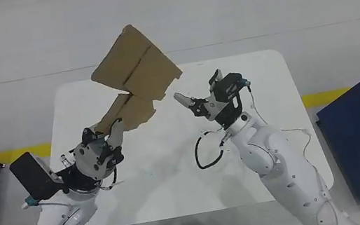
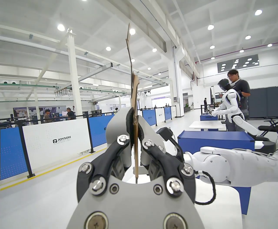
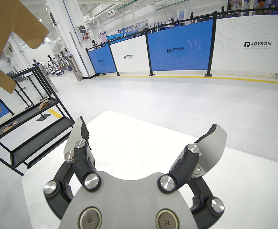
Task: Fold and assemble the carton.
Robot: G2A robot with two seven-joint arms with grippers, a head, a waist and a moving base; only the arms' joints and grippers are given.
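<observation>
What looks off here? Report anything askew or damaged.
The carton hangs flat, tilted above the table, pinched by one flap in the left gripper. No damage shows. The right gripper is open, clear of it.

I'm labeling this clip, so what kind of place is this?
Likely a large industrial robot-testing hall: high ceiling lamps, blue and white barrier panels fencing off work areas, and another humanoid robot farther off.
</observation>
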